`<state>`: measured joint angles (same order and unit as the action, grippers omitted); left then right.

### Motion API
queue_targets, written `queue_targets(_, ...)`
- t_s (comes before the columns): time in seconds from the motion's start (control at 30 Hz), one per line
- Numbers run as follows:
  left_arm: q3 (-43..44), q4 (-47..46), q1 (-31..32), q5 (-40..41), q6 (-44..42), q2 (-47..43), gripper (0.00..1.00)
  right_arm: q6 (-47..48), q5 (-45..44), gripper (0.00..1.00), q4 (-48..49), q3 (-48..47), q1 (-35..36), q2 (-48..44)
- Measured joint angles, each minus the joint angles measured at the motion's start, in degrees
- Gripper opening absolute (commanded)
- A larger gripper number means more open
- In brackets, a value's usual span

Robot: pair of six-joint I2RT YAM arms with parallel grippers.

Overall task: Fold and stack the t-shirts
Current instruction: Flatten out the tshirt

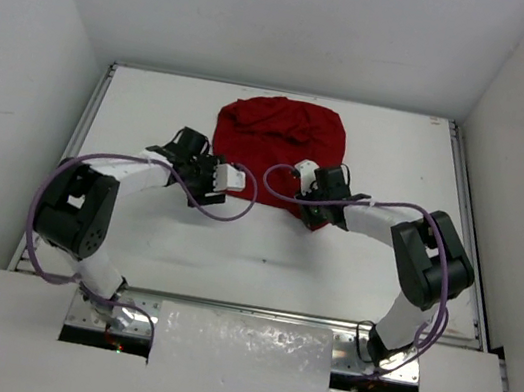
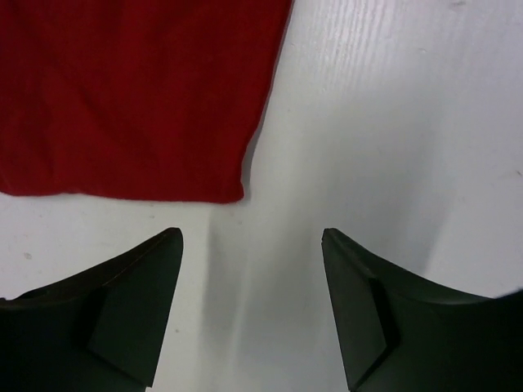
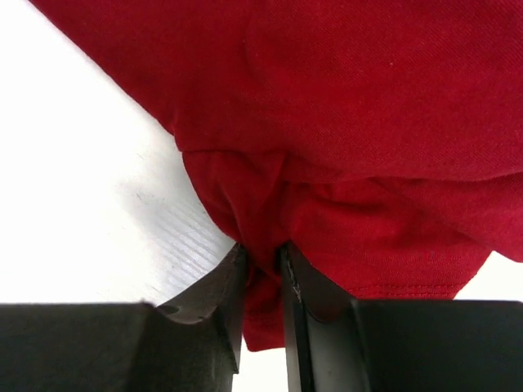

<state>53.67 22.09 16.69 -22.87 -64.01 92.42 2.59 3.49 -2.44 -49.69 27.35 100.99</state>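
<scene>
The dark red t-shirt (image 1: 277, 138) lies bunched at the back middle of the white table. My right gripper (image 1: 310, 186) is shut on a fold of its near edge; in the right wrist view the cloth (image 3: 343, 122) is pinched between the fingers (image 3: 263, 261) and hangs down past them. My left gripper (image 1: 218, 170) is open and empty just left of the shirt's near left edge. In the left wrist view a flat corner of the shirt (image 2: 131, 90) lies ahead and left of the open gripper (image 2: 252, 241), apart from it, over bare table.
The white table (image 1: 261, 257) has raised rails at left (image 1: 80, 144) and right (image 1: 466, 222). White walls close in the back and sides. Purple cables (image 1: 230, 206) loop off both arms above the table's middle.
</scene>
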Motion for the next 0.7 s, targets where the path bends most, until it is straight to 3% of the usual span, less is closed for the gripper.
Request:
queue_targets(0.27, -0.4, -12.8, 3.3, 7.3, 8.7, 7.0, 0.57, -2.2, 1.2, 0.00, 2.6, 2.2, -0.2, -1.1)
queue_targets(0.37, -0.8, -16.8, 3.4, 9.6, 10.5, 8.0, 0.30, -2.7, 1.2, 0.00, 2.7, 2.7, -0.2, -1.6)
queue_targets(0.4, -1.0, -18.4, 3.4, 10.6, 11.2, 8.7, 0.12, -2.8, 1.3, 0.00, 2.8, 2.8, -0.2, -1.6)
queue_targets(0.47, -1.0, -20.5, 3.5, 12.2, 12.5, 10.1, 0.00, -2.8, 1.3, 0.00, 2.8, 3.0, -0.2, -1.8)
queue_targets(0.7, 1.4, -18.5, 3.5, 15.3, 17.4, 8.5, 0.00, -0.5, -2.3, 0.00, -2.0, 3.5, -0.1, -7.3)
